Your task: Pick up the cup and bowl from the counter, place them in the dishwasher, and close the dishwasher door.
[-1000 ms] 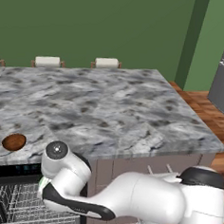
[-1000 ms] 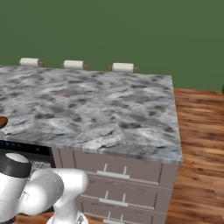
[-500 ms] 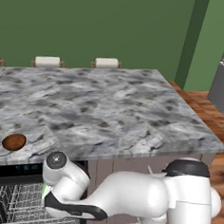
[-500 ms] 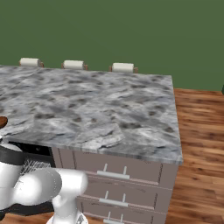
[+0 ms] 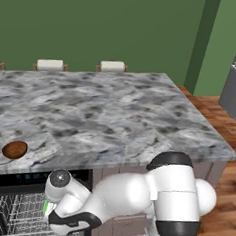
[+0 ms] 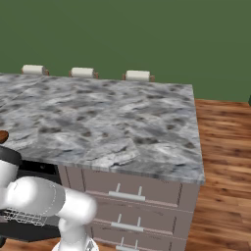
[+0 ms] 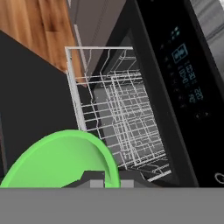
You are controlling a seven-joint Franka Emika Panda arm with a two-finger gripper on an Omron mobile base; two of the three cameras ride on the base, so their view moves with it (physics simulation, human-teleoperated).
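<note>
Over the open dishwasher [image 7: 175, 100] rack [image 7: 118, 118], the gripper [image 7: 105, 177] jaws pinch the cup [image 7: 61, 159] rim

The bright green plastic cup [image 7: 61, 162] sits low in the frame, its round rim facing the lens – the two dark fingers [image 7: 94, 177] pinch that rim at its lower right edge. Beyond it the black dishwasher [image 7: 175, 87] stands open, its white wire rack [image 7: 118, 109] pulled out over the flat dark door panel [image 7: 30, 92]. Small teal lights glow on the dark control strip [image 7: 186, 83]. A wooden floor [image 7: 39, 26] and taupe cabinet front [image 7: 96, 22] show at the top.
</note>
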